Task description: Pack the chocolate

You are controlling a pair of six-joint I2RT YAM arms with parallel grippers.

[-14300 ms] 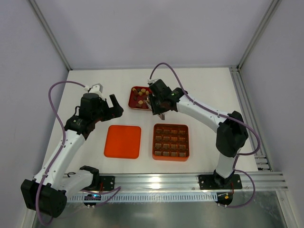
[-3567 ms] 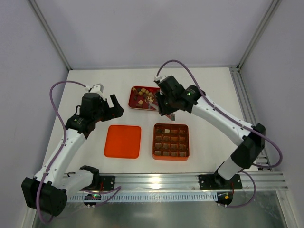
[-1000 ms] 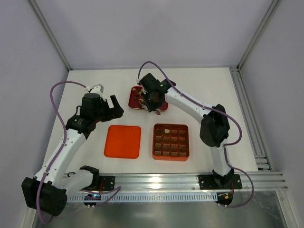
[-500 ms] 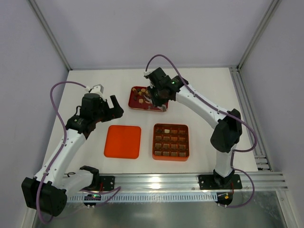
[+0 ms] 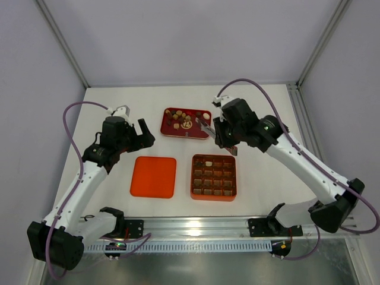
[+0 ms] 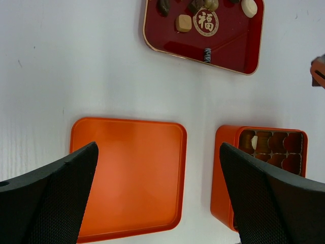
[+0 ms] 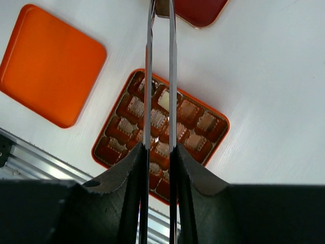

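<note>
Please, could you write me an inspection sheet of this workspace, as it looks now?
Surface: white table, no spills seen.
Job's things: chocolate loose in the red tray; one cream piece in a cell of the box; lid lies flat beside the box, apart from it.
Clutter: nothing seen.
Pincers: left pincer open, empty; right pincer shut on the tweezers, with a tan piece between their tips.
Cables: a purple cable loops off each arm, above the table.
Surroundings: grey walls; metal rail at the near edge.
</note>
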